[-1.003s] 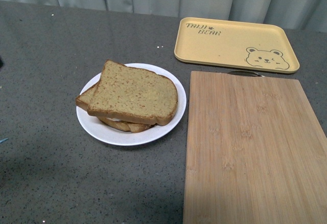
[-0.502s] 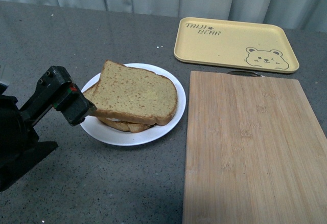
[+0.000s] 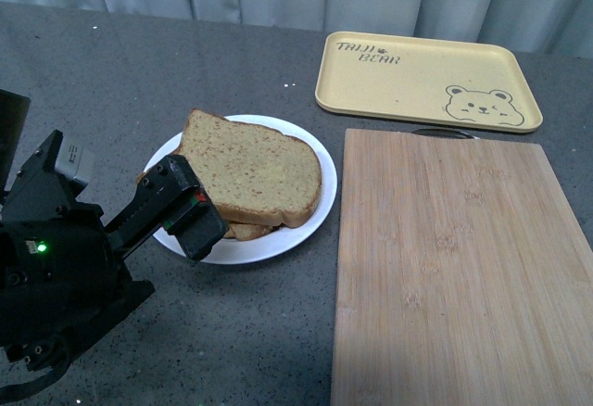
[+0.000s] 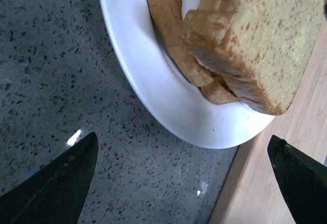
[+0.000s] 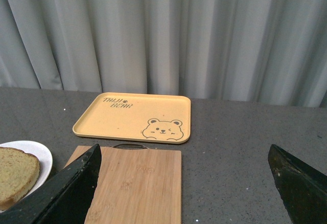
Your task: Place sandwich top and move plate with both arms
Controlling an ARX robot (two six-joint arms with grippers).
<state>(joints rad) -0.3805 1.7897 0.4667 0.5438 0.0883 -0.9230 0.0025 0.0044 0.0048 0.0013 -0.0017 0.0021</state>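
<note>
Right ahead of spread L fingers (image 4: 56, 183): plate (image 4: 148, 75) w/ sandwich top (image 4: 260, 35)

- A robot test setup is indicated.
- A speckled grey tabletop (image 3: 185, 63) is backed by a plain grey curtain (image 5: 153, 29).
- A bamboo board (image 3: 454, 267), a yellow tray (image 3: 426, 77) and the left arm (image 3: 56, 262) are seen.

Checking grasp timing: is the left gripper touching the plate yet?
Apart. Left wrist view: open jaws of the left gripper straddle bare table, short of the plate rim.
</note>
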